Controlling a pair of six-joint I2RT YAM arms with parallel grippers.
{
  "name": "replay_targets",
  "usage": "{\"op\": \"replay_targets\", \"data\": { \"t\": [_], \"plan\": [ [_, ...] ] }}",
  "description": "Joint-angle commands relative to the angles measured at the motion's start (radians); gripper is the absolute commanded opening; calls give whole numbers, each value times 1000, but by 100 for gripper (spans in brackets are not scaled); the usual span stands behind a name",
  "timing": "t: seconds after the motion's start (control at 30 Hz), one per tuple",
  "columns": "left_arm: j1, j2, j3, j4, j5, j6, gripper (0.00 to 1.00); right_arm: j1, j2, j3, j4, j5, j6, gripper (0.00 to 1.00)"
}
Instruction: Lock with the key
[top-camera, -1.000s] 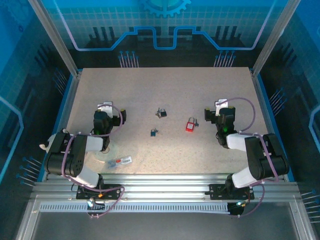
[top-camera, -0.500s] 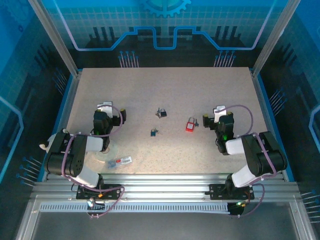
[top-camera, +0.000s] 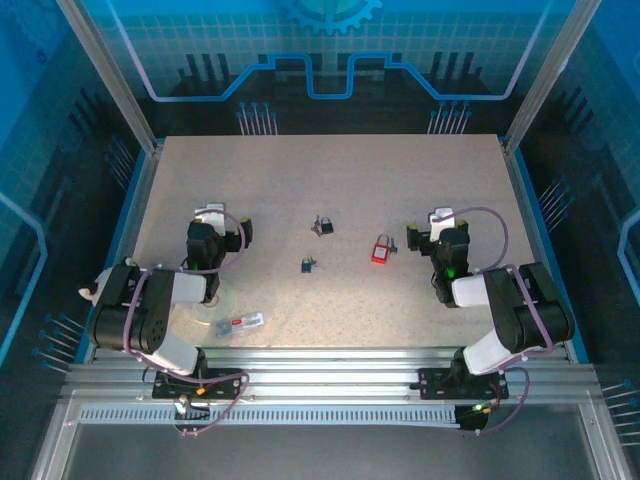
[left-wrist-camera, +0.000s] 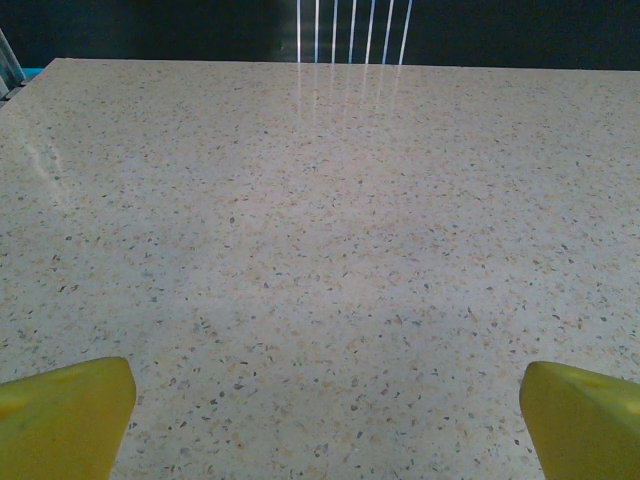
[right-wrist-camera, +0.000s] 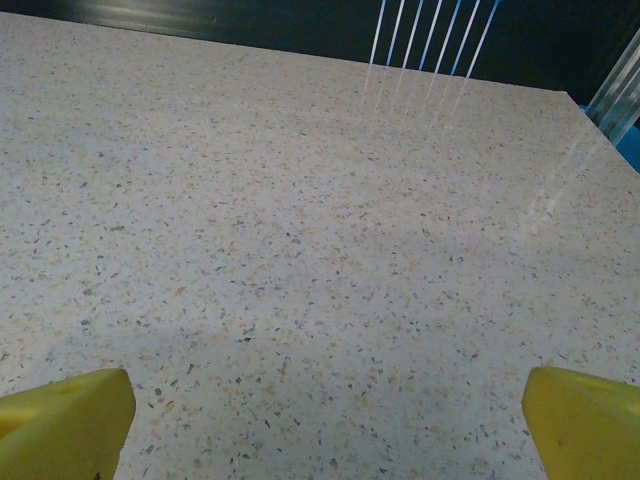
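Left gripper (left-wrist-camera: 325, 415) and right gripper (right-wrist-camera: 325, 420) both spread wide, empty. Red padlock (top-camera: 381, 249) centre-right, near the right gripper. Dark padlock (top-camera: 322, 226) and small blue piece (top-camera: 308, 265) at centre, too small to identify. Tag (top-camera: 245, 322) at lower left

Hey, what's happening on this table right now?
Nothing is being handled yet. The left tool and right tool are both open and empty, low over bare table. A red padlock, a small blue piece that may be the key, and a dark piece lie mid-table, apart from each other. The right arm is nearest the red padlock.
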Motion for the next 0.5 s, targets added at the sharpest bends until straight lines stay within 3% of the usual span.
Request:
{"op": "replay_targets", "data": {
  "t": [0.0, 0.47],
  "plan": [
    [11, 12, -13, 29, 8, -11, 99, 6, 3, 3, 54, 16, -6, 100],
    [19, 13, -9, 22, 26, -13, 99, 5, 4, 4, 50, 16, -5, 100]
  ]
}}
